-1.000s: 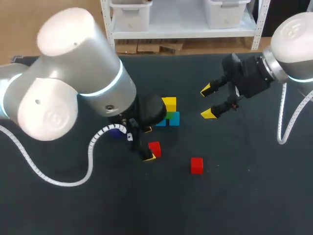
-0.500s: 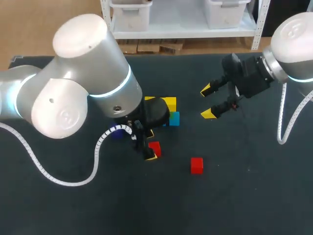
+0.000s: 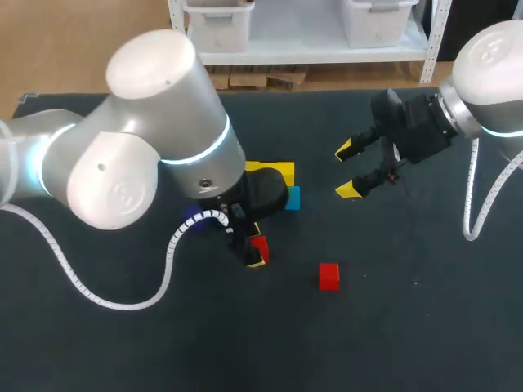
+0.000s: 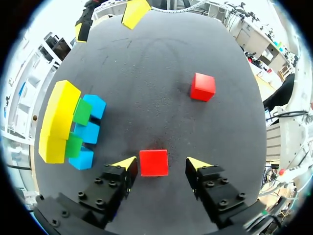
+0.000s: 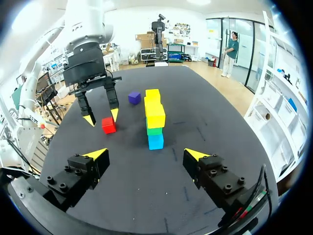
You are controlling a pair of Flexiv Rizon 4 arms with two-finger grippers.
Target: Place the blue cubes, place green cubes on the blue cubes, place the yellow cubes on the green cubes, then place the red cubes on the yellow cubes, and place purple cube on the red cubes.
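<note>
A dark-topped table [image 3: 409, 327] is seen, with a stepped stack of small coloured cubes built near its middle. Blue cubes [image 4: 88, 132] are laid in a row at the bottom, green cubes [image 4: 78, 127] are set on them, and a row of yellow cubes [image 4: 59, 117] is laid on top. From the right wrist view the same stack is seen end on, yellow [image 5: 155, 111] over green [image 5: 154, 130] over blue [image 5: 156, 141].

The left gripper [image 4: 161, 164] is held low over the table just beside the stack, and a small red cube [image 4: 153, 162] lies on the table between its fingers. The fingers are spread. One yellow tip stands close beside the cube, while a clear gap is left on the other side, so the cube is not gripped. In the head view this cube [image 3: 259, 247] is partly covered by the left gripper [image 3: 249, 245].

A second red cube [image 3: 328, 276] lies by itself on the table, apart from the first and from the stack. A small purple cube [image 5: 134, 98] rests on the table on the far side of the stack from the right gripper. In the head view it [image 3: 192, 219] is largely hidden by the left arm.

The right gripper [image 3: 348, 171] is held above the table, well apart from every cube, with its fingers wide apart and nothing between them.
</note>
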